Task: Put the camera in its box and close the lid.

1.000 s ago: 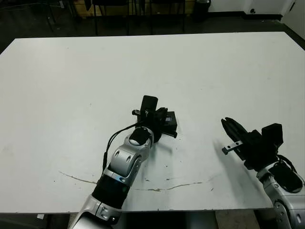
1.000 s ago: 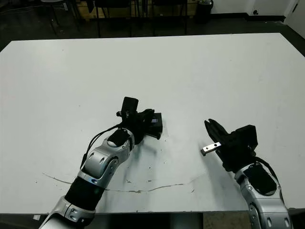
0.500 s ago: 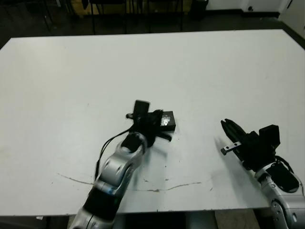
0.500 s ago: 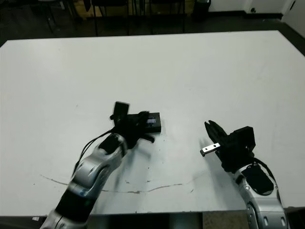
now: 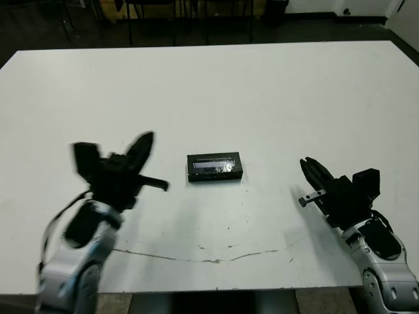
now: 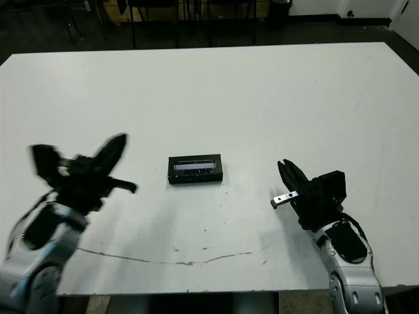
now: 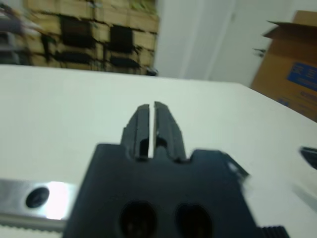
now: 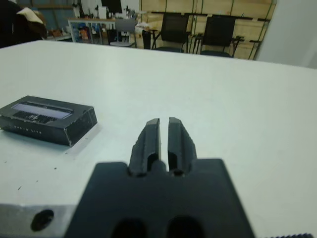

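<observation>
Our left gripper (image 5: 145, 140) hangs above the table (image 5: 275, 98) with its 2 fingers (image 7: 148, 124) pressed nearly together, holding nothing. Our right gripper (image 5: 309, 167) does the same, narrow and empty, resting low near the table's front edge. Between them lies the box (image 5: 215, 167) with the lid (image 8: 42, 110) seated flat on it, striped face up. We cannot see the camera; we judge it is inside, so both arms stand clear.
</observation>
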Motion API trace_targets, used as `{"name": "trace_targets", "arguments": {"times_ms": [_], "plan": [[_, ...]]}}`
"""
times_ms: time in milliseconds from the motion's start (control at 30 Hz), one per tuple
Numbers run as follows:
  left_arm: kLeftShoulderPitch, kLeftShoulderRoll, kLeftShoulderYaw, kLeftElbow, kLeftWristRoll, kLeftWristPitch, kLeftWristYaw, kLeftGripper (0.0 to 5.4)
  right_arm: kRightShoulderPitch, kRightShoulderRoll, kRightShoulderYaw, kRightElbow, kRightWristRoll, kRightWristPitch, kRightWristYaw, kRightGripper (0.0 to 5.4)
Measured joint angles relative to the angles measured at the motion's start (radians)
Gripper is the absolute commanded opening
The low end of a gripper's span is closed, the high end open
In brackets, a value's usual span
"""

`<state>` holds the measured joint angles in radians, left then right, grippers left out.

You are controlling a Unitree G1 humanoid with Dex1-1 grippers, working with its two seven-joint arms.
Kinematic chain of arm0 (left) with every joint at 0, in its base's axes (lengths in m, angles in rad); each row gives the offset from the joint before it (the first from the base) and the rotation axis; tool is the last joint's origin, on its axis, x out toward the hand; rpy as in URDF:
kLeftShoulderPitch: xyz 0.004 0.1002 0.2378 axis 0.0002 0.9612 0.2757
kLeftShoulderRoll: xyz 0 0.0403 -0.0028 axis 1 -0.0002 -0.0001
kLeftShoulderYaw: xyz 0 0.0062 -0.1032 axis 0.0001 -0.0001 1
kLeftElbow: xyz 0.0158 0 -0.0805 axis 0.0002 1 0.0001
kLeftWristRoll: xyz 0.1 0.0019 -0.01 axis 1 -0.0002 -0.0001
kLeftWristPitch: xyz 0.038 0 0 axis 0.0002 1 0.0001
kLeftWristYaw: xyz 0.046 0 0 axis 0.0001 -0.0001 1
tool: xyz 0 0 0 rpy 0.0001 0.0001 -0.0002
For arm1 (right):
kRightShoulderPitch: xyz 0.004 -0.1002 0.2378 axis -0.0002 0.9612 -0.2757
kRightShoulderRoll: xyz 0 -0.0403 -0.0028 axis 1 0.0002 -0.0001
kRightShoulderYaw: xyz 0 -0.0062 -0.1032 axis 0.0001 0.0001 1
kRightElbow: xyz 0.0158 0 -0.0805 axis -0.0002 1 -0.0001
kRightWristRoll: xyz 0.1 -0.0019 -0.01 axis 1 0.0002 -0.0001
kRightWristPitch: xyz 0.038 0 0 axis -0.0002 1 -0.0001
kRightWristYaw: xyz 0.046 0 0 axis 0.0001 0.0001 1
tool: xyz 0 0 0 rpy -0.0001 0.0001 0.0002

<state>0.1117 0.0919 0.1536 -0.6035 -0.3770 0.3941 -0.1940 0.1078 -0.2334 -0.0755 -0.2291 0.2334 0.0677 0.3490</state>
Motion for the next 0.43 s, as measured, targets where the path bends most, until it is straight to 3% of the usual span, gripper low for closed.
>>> {"name": "trace_targets", "arguments": {"times_ms": [133,267,433], "plan": [[0.021,0.002,0.055,0.08,0.009,-0.152,-0.033,0.01,-0.022,0.028,0.015,-0.022,-0.025,0.002,-0.057,0.0],[0.054,0.001,0.049,0.161,0.111,-0.307,-0.023,0.01,-0.039,0.055,0.028,-0.039,-0.032,0.016,-0.091,0.0],[0.091,-0.032,0.019,0.212,0.196,-0.42,0.028,0.01,-0.049,0.079,0.038,-0.045,-0.018,0.046,-0.101,0.0]]}}
